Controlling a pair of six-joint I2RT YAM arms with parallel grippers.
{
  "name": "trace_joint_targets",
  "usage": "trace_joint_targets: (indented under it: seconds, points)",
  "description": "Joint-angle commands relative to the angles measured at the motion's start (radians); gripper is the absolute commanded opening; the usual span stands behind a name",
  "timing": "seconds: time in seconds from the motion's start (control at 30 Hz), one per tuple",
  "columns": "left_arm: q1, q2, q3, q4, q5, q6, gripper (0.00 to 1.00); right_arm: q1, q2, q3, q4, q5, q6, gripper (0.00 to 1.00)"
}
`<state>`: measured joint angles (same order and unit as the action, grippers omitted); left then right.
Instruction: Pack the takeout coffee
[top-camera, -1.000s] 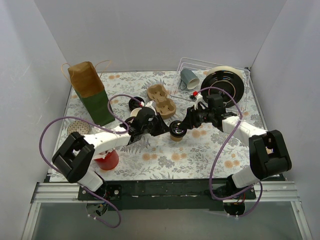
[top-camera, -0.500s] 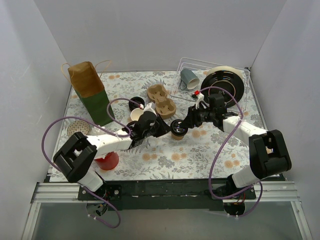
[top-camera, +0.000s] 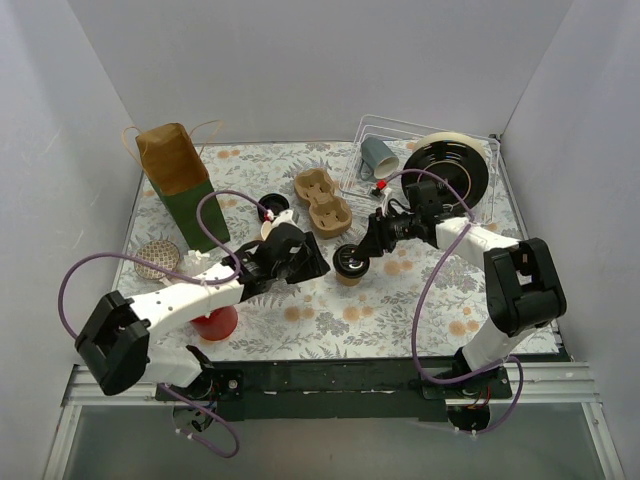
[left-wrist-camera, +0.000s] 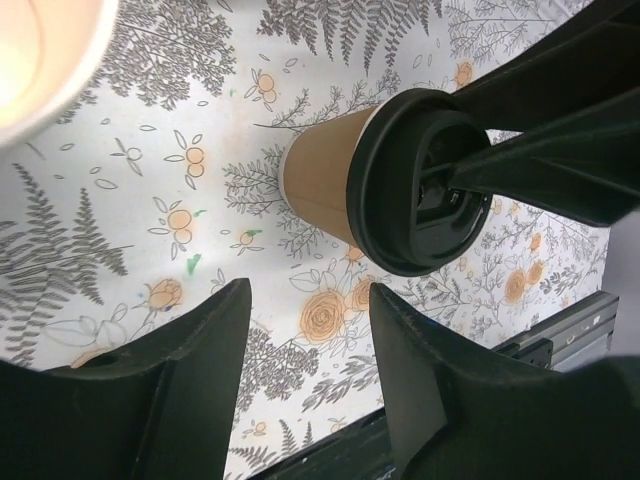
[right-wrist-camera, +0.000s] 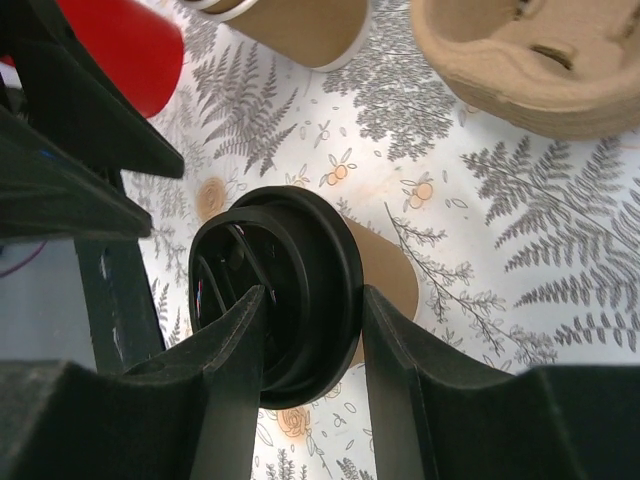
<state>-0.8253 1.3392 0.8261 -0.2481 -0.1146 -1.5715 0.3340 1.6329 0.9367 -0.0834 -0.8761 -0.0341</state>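
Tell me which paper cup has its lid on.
The cup in the right end effector, mid-table; the other cup, near the carrier, is open.

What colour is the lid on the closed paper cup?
Plain black. The lid on the tan cup shows best in the left wrist view.

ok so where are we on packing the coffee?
Done: one lidded cup is capped. In hand: the right gripper is clamped on it; the left gripper is open and empty beside it. Left: the second cup is uncovered, its loose lid lying next to it, and the cardboard carrier holds nothing yet.
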Motion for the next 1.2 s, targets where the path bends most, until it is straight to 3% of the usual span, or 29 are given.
trace_joint_targets:
  seconds: [0.0,0.17,0.47,0.83,0.97,1.17]
  points:
    - [0.029,-0.083,0.027,-0.132,-0.013,0.071,0.50,0.008,0.114,-0.010,-0.260,0.074,-0.191,0.35]
    - [0.040,-0.104,-0.018,-0.036,0.061,0.123,0.50,0.016,0.111,-0.013,-0.277,0.063,-0.230,0.34]
    - [0.060,0.046,0.048,0.067,0.170,0.177,0.46,0.046,0.096,-0.021,-0.311,0.135,-0.251,0.34]
    - [0.064,0.144,0.088,0.079,0.127,0.200,0.41,0.057,0.082,-0.024,-0.306,0.154,-0.250,0.33]
    - [0.064,0.182,0.091,0.014,0.058,0.179,0.40,0.057,0.081,-0.033,-0.297,0.164,-0.242,0.32]
    - [0.054,0.241,0.006,-0.036,-0.020,0.117,0.37,0.056,0.102,-0.064,-0.266,0.187,-0.199,0.31]
